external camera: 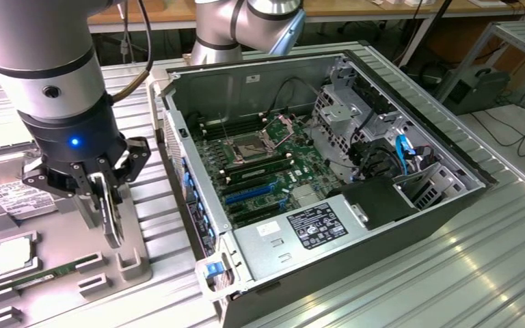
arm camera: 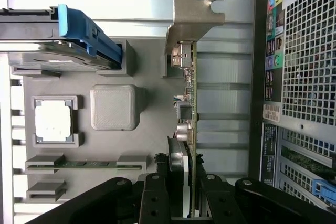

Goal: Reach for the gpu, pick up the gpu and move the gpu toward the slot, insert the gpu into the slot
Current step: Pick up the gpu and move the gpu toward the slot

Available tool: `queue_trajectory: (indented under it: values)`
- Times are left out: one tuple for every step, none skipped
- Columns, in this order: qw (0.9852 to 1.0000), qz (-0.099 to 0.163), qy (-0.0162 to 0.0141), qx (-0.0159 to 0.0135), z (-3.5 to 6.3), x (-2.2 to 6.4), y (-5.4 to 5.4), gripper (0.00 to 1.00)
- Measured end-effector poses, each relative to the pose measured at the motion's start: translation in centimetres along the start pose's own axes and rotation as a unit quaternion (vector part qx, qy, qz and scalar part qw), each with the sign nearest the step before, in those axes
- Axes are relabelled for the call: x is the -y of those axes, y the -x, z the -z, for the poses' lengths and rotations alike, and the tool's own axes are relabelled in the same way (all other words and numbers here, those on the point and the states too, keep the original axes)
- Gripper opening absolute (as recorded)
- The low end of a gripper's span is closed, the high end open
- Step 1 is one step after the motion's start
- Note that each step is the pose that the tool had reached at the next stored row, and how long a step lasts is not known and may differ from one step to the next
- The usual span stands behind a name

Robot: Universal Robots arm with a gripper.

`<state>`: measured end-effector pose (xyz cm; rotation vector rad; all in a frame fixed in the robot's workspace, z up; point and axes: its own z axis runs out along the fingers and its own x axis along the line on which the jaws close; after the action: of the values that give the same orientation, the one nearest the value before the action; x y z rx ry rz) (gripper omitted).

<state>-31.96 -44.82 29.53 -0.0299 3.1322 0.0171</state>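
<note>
Lying open on the slatted metal surface (external camera: 481, 273): a computer case (external camera: 244, 89) with a green motherboard (external camera: 276, 174) inside. Just beside the case, at the exterior view's left, a grey parts tray (external camera: 62, 239) with the hand (external camera: 106, 192) down over it. Grasps the gpu (arm camera: 190, 93) edge-on between both fingers, silver bracket (arm camera: 195, 17) at the far end, well apart from the blue slot (external camera: 249, 196).
</note>
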Motion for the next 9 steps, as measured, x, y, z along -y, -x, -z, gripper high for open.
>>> queue_trajectory:
  values:
    - [1.0,0.0,0.0,0.0,0.03,0.0,0.0,0.28]
    - [1.0,0.0,0.0,0.0,0.06,0.0,0.0,0.28]
    - [1.0,0.0,0.0,0.0,0.08,0.0,0.0,0.28]
    - [1.0,0.0,0.0,0.0,0.11,0.0,0.0,0.28]
    - [1.0,0.0,0.0,0.0,0.15,0.0,0.0,0.28]
    - [1.0,0.0,0.0,0.0,0.19,0.0,0.0,0.28]
    - [1.0,0.0,0.0,0.0,0.22,0.0,0.0,0.28]
    - [1.0,0.0,0.0,0.0,0.25,0.0,0.0,0.28]
    - [1.0,0.0,0.0,0.0,0.28,0.0,0.0,0.28]
